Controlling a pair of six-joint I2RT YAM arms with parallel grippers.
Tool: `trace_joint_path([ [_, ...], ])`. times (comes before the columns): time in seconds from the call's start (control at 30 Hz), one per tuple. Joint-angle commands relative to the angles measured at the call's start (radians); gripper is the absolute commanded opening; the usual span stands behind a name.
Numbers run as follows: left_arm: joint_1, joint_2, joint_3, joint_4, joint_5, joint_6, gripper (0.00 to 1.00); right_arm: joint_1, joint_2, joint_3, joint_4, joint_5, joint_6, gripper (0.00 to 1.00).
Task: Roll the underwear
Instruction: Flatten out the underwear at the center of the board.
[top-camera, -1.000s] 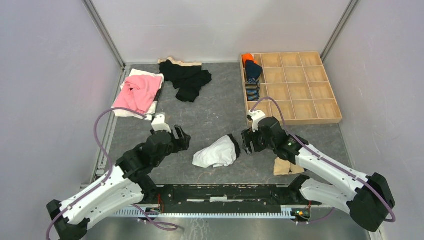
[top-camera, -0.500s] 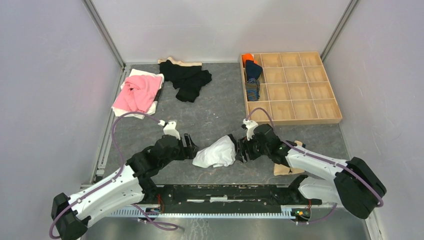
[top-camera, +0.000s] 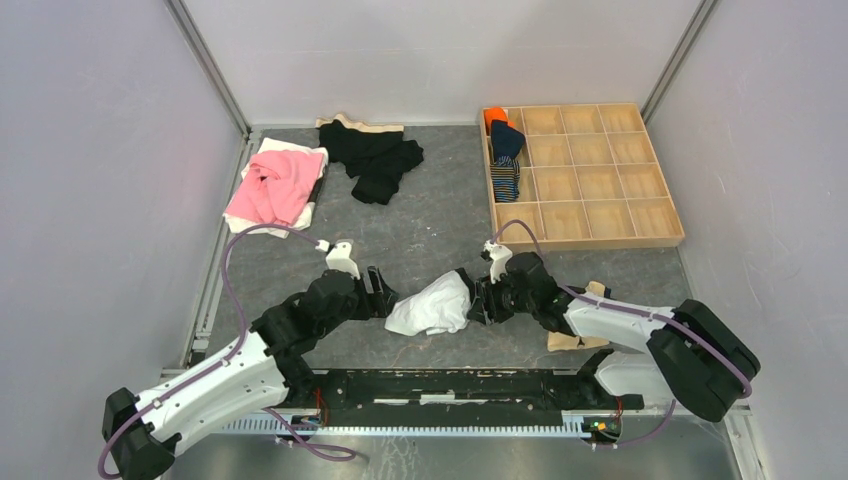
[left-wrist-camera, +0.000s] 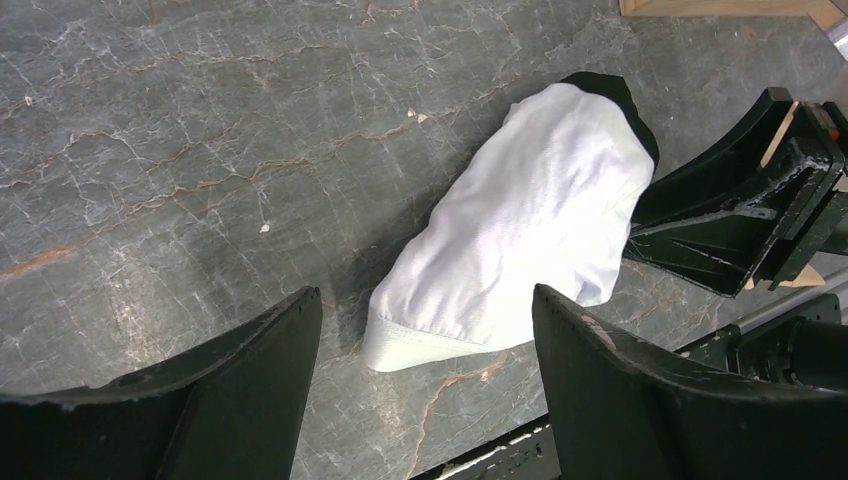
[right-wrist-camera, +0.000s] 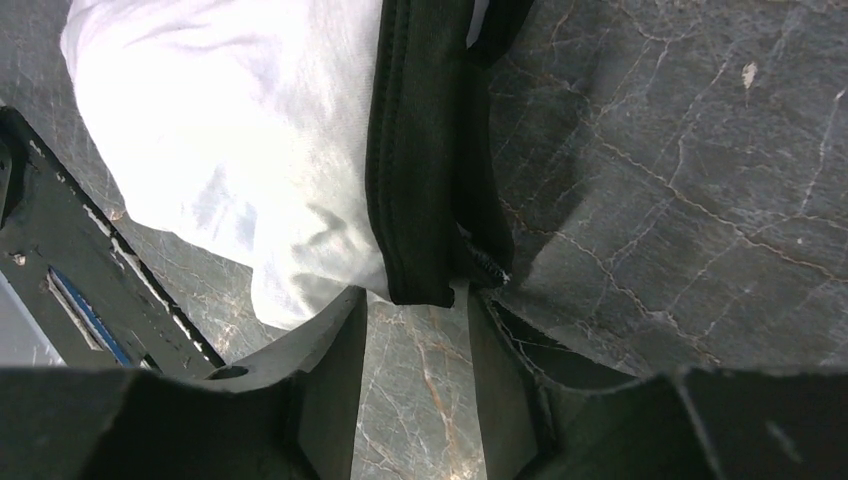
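White cotton briefs (top-camera: 432, 305) with a black waistband (right-wrist-camera: 425, 150) lie loosely bunched on the grey marbled table (top-camera: 430, 230), near its front edge, between the two grippers.

Right gripper (top-camera: 478, 298): at the waistband end, jaws drawn to a narrow gap, with the band's lower corner at their mouth. Whether cloth is actually pinched cannot be told from the wrist view.

Left gripper (top-camera: 378, 292): jaws wide, nothing held, hovering well above the table just beside the white end of the garment (no contact evident).

Wooden divided tray (top-camera: 640, 240), far right: rolled pieces (top-camera: 505, 160) in its left column only.

Assessment: the step in hand is securing this pair for flattening, and rolling proper has not begun. The next move calls for a firm hold on the band and a matching grip by the left gripper at the opposite end. A pull apart should then spread the cloth flat before any roll.
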Motion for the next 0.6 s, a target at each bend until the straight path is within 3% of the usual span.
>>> trace_joint_path([
  [0.0, -0.004, -0.018, -0.007, 0.023, -0.004, -0.039, 0.83, 0.002, 0.021, -0.015, 0.088, 0.007, 0.001, 0.42],
  [0.17, -0.004, -0.024, -0.014, 0.021, -0.012, -0.045, 0.83, 0.002, 0.005, -0.043, 0.141, 0.026, -0.005, 0.09],
  [0.27, -0.004, -0.021, -0.018, 0.02, -0.017, -0.045, 0.83, 0.001, -0.041, -0.062, 0.155, 0.027, -0.012, 0.0],
  [0.4, -0.003, -0.019, -0.007, 0.014, -0.026, -0.027, 0.83, 0.003, -0.161, -0.04, 0.06, 0.034, -0.043, 0.0],
  [0.57, -0.003, -0.016, 0.027, 0.0, -0.042, -0.007, 0.83, 0.003, -0.321, 0.096, -0.286, 0.154, -0.109, 0.0],
])
